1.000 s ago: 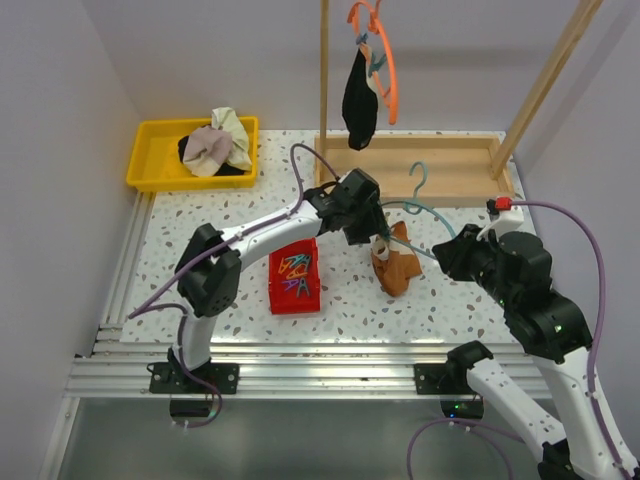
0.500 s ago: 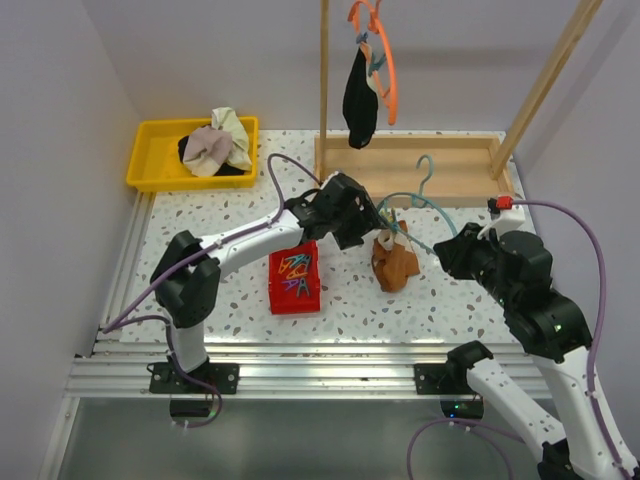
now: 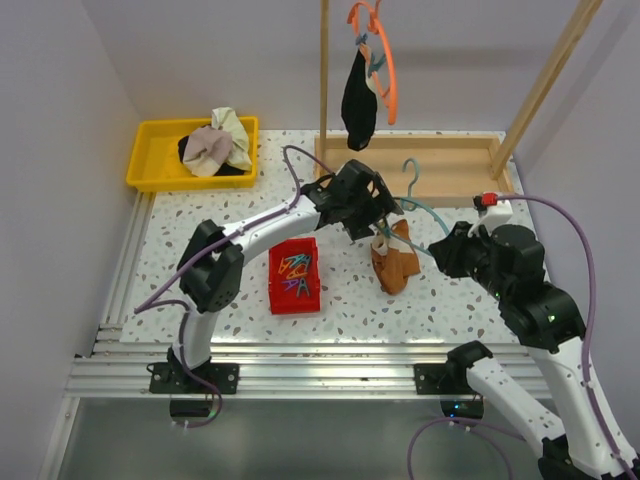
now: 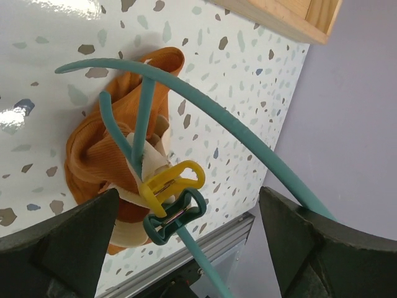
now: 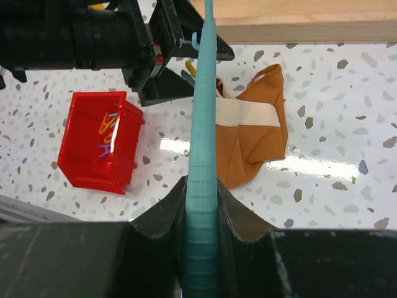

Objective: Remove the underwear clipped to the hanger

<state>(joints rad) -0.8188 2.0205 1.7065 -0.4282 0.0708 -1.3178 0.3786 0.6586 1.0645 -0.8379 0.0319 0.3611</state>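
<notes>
underwear counts two: the rust-brown underwear (image 3: pixel 395 268) lies bunched on the table (image 3: pixel 345 300), and the black underwear (image 3: pixel 358 100) hangs from the orange hanger (image 3: pixel 388 70) on the wooden rack (image 3: pixel 323 70). two clips, a yellow clip (image 4: pixel 170 183) and a green clip (image 4: pixel 177 216), pin the brown one to the teal hanger (image 5: pixel 202 124). my left claw (image 4: pixel 189 205) is spread wide either side of those clips, gripping nothing; my right claw (image 5: pixel 202 183) is clenched on the teal hanger.

Brown underwear (image 4: pixel 93 162) lies on the table (image 4: pixel 248 81), pinned to a teal hanger (image 4: pixel 236 133) by a yellow clip (image 4: pixel 172 182); a green clip (image 4: pixel 177 215) touches it.
</notes>
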